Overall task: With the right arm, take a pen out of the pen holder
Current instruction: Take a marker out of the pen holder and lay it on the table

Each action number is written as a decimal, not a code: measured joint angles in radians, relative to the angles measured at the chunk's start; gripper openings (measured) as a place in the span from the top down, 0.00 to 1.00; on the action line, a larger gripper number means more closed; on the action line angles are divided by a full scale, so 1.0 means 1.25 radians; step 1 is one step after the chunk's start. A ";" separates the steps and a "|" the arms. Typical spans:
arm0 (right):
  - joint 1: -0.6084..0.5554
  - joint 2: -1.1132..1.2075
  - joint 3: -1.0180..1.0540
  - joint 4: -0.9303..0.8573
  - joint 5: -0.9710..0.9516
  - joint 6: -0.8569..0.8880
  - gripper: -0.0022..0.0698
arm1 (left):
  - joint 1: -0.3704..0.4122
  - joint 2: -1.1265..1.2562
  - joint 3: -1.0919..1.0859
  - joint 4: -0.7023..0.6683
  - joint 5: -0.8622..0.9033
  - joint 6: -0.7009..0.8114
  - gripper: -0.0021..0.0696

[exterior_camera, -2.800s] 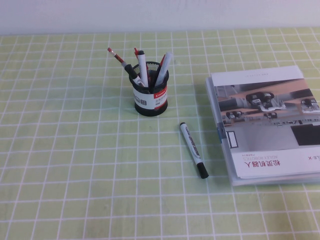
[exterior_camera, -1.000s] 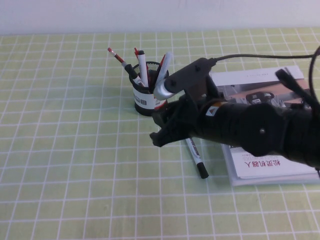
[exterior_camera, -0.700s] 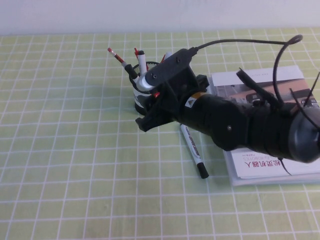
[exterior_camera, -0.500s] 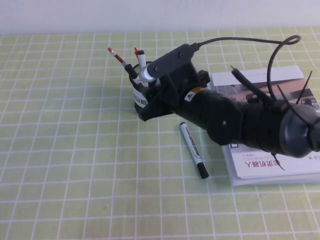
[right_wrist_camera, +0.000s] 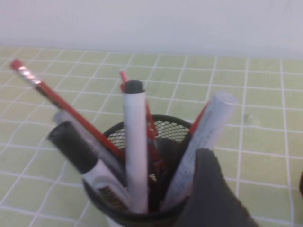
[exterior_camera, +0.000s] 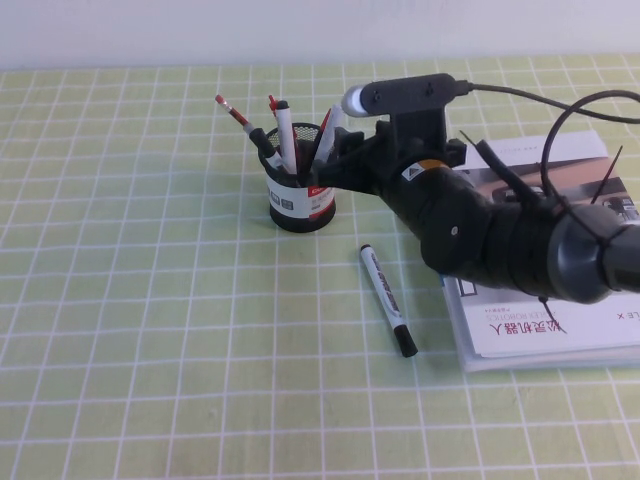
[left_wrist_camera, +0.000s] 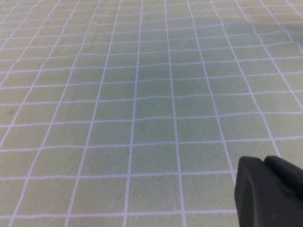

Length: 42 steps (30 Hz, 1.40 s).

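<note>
A black mesh pen holder (exterior_camera: 302, 205) stands on the green checked cloth and holds several pens. Among them are a red pencil (exterior_camera: 232, 110), a white marker (exterior_camera: 285, 135) and a grey-white pen (exterior_camera: 330, 130). My right gripper (exterior_camera: 336, 170) reaches in from the right and is at the holder's right rim. In the right wrist view it (right_wrist_camera: 255, 189) is open. One finger (right_wrist_camera: 208, 189) stands right beside the grey-white pen (right_wrist_camera: 203, 137), and the other shows only at the frame edge. Nothing is held. My left gripper (left_wrist_camera: 264, 161) is shut over bare cloth.
A loose black-and-white marker (exterior_camera: 388, 300) lies on the cloth in front of the right arm. A stack of booklets (exterior_camera: 530, 320) lies at the right, partly under the arm. A white wall runs along the back.
The right arm came into view, swung from in front of the holder up to its right rim, and its jaws opened wider. The pens have not moved.
</note>
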 joint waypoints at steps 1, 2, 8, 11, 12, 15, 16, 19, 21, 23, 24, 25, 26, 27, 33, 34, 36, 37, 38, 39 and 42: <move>-0.002 0.005 0.000 0.000 -0.009 0.007 0.49 | 0.000 0.000 0.000 0.000 0.000 0.000 0.98; -0.002 0.010 0.000 0.000 -0.017 0.013 0.49 | 0.000 0.000 0.000 0.000 0.000 0.000 0.98; -0.002 0.032 -0.001 -0.094 -0.038 0.091 0.49 | 0.000 0.000 0.000 0.000 0.000 0.000 0.98; -0.002 0.049 -0.001 -0.173 -0.052 0.175 0.49 | 0.000 0.000 0.000 0.000 0.000 0.000 0.98; -0.002 0.058 -0.001 -0.185 -0.059 0.194 0.49 | 0.000 0.000 0.000 0.000 0.000 0.000 0.98; -0.002 0.073 -0.001 -0.195 -0.088 0.222 0.49 | 0.000 0.000 0.000 0.000 0.000 0.000 0.98; -0.002 0.075 -0.001 -0.197 -0.096 0.232 0.49 | 0.000 0.000 0.000 0.000 0.000 0.000 0.98; -0.002 0.075 -0.001 -0.209 -0.118 0.280 0.49 | 0.000 0.000 0.000 0.000 0.000 0.000 0.98; -0.002 0.075 -0.001 -0.214 -0.135 0.298 0.49 | 0.000 0.000 0.000 0.000 0.000 0.000 0.98; -0.002 0.077 -0.001 -0.219 -0.160 0.306 0.49 | 0.000 0.000 0.000 0.000 0.000 0.000 0.98; -0.002 0.080 -0.001 -0.223 -0.173 0.309 0.49 | 0.000 0.000 0.000 0.000 0.000 0.000 0.98; -0.002 0.083 -0.002 -0.225 -0.192 0.310 0.49 | 0.000 0.000 0.000 0.000 0.000 0.000 0.98; -0.002 0.087 -0.002 -0.227 -0.197 0.310 0.49 | 0.000 0.000 0.000 0.000 0.000 0.000 0.98; -0.002 0.092 -0.002 -0.230 -0.203 0.311 0.49 | 0.000 0.000 0.000 0.000 0.000 0.000 0.98; -0.002 0.115 -0.006 -0.239 -0.225 0.336 0.49 | 0.000 0.000 0.000 0.000 0.000 0.000 0.98; -0.002 0.118 -0.010 -0.240 -0.225 0.344 0.49 | 0.000 0.000 0.000 0.000 0.000 0.000 0.98; -0.002 0.128 -0.022 -0.243 -0.225 0.353 0.49 | 0.000 0.000 0.000 0.000 0.000 0.000 0.98; -0.002 0.130 -0.029 -0.245 -0.225 0.353 0.49 | 0.000 0.000 0.000 0.000 0.000 0.000 0.98; -0.002 0.134 -0.032 -0.244 -0.225 0.353 0.49 | 0.000 0.000 0.000 0.000 0.000 0.000 0.98; -0.002 0.140 -0.040 -0.244 -0.225 0.353 0.49 | 0.000 0.000 0.000 0.000 0.000 0.000 0.98; -0.004 0.153 -0.060 -0.244 -0.225 0.353 0.49 | 0.000 0.000 0.000 0.000 0.000 0.000 0.98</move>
